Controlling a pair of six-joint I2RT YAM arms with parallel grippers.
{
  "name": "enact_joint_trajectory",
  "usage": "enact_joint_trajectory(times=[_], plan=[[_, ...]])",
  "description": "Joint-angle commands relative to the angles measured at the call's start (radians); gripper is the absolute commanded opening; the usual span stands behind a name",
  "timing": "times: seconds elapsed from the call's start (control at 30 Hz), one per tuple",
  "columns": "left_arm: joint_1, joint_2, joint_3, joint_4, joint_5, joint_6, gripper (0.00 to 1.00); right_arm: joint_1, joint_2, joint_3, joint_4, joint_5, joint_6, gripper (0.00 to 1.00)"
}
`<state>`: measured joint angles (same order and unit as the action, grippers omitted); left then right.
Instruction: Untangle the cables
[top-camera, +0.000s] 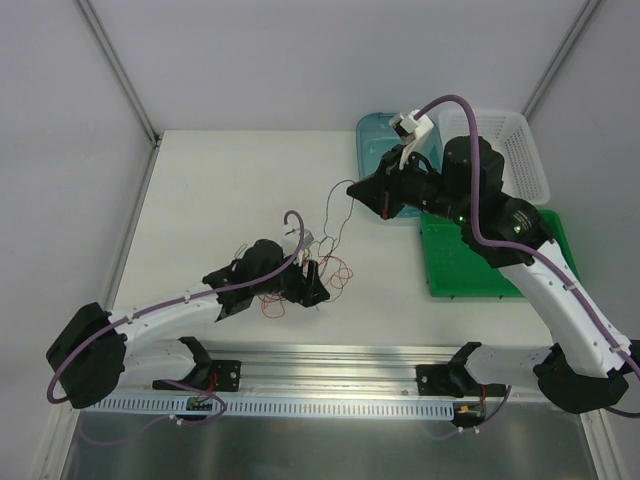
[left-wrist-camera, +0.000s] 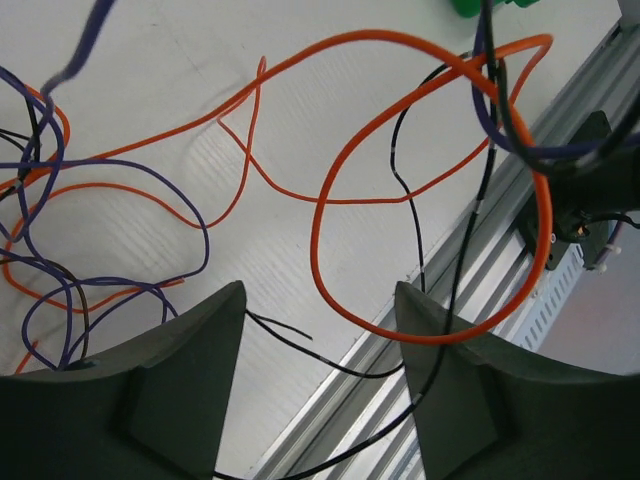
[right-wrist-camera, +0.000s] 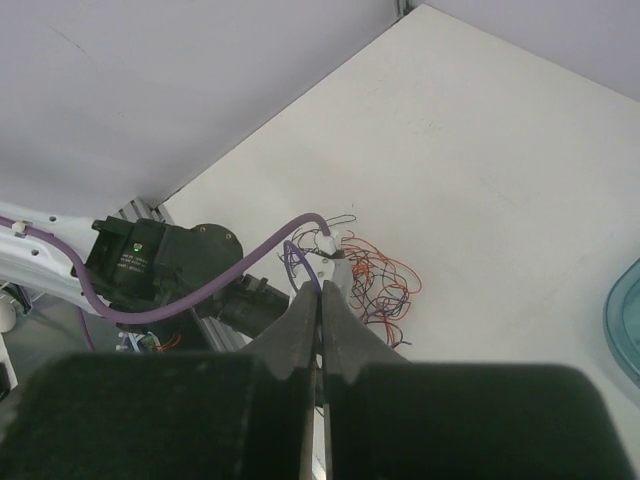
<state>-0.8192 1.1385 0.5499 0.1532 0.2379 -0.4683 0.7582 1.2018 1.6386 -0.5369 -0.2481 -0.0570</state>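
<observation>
Left wrist view: my left end effector (left-wrist-camera: 320, 300) stands apart over the orange, black and purple cables (left-wrist-camera: 317, 235) bunched by the table's (left-wrist-camera: 150, 70) near edge, while in the right wrist view my right end effector (right-wrist-camera: 320, 297) is pinched together on one strand.

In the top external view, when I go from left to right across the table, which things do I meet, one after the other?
cables → blue container → white basket
</observation>
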Motion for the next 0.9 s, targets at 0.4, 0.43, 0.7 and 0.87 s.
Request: enact_joint_trajectory(times=[0.4, 0.43, 0.7, 0.87], plan=[[0.066, -0.224, -0.059, -0.236, -0.397, -0.027, 0.0, -0.072, -0.09, 0.01, -0.049, 0.122, -0.078, 0.01], [0.092, -0.227, -0.053, -0.26, -0.4, -0.03, 0.0, -0.082, -0.099, 0.016, -0.052, 0.136, -0.079, 0.01], [0.386, -0.123, -0.004, -0.451, -0.377, -0.156, 0.0, -0.115, -0.191, 0.119, -0.098, 0.242, -0.144, 0.01], [0.517, -0.013, 0.05, -0.492, -0.37, -0.252, 0.0, -0.122, -0.238, 0.115, -0.1, 0.331, -0.149, 0.01]])
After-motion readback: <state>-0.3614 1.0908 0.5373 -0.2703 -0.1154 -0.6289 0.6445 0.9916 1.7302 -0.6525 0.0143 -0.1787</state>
